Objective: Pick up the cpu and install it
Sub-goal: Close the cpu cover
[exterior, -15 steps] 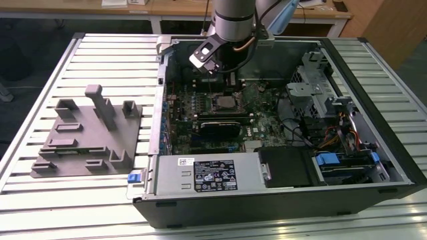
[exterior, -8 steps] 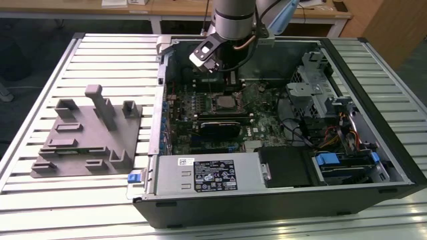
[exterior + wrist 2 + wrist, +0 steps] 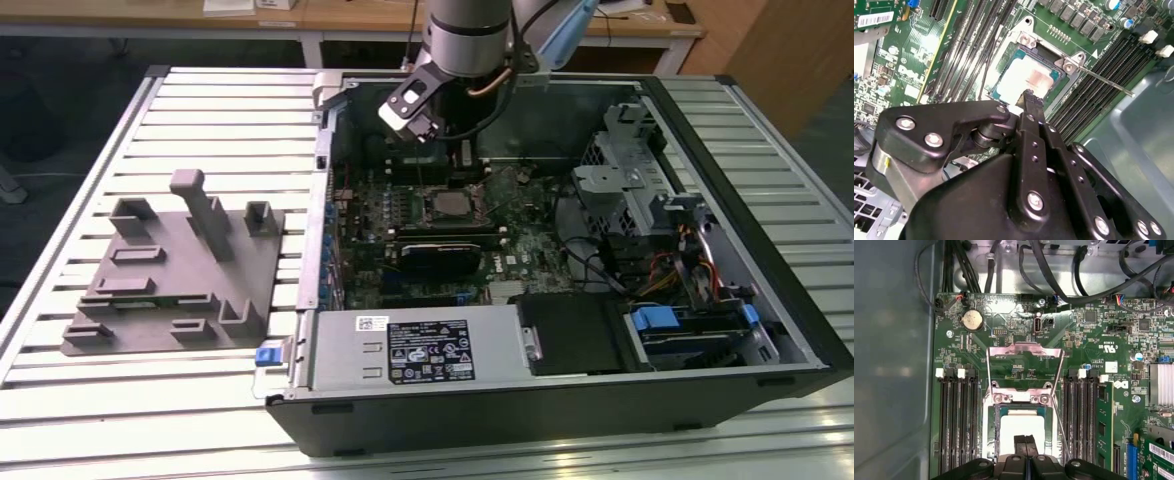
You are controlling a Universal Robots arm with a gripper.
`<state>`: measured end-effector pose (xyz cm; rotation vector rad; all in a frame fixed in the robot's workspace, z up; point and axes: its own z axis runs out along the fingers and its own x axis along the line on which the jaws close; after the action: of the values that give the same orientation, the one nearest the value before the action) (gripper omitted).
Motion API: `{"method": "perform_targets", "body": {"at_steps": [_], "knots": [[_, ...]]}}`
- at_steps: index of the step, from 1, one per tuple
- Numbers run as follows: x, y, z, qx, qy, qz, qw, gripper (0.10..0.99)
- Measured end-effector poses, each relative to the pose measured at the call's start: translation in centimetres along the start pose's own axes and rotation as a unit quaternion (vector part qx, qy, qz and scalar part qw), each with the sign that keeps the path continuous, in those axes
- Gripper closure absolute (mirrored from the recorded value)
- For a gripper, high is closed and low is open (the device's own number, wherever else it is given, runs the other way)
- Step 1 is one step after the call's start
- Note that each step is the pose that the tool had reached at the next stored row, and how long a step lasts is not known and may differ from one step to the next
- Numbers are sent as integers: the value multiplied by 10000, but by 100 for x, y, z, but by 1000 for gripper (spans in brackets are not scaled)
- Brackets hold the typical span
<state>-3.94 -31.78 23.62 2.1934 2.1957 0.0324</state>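
Note:
The cpu [image 3: 1026,80] lies flat in its socket on the green motherboard, pale silver face up; it also shows in the first wrist view [image 3: 1026,424] and in the exterior view [image 3: 447,207]. The socket's metal load plate [image 3: 1025,352] is flipped open, and its thin lever [image 3: 1104,80] sticks out to one side. My gripper [image 3: 1029,96] hangs inside the open computer case [image 3: 747,180], right over the cpu. Its two black fingers [image 3: 1025,441] are pressed together with nothing between them. Their tips hide one edge of the chip. Whether they touch it I cannot tell.
A big grey tray with upright blocks [image 3: 174,280] lies on the slatted table at the exterior view's left. Inside the case are a black expansion card [image 3: 447,255], a power supply [image 3: 414,345], drive cages [image 3: 627,180] and cables. Memory slots [image 3: 956,420] flank the socket.

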Motion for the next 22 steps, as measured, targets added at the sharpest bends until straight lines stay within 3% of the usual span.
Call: {"method": "perform_targets", "body": {"at_steps": [22], "knots": [[-1,3,-66,0,0,0,10000,980]]}}
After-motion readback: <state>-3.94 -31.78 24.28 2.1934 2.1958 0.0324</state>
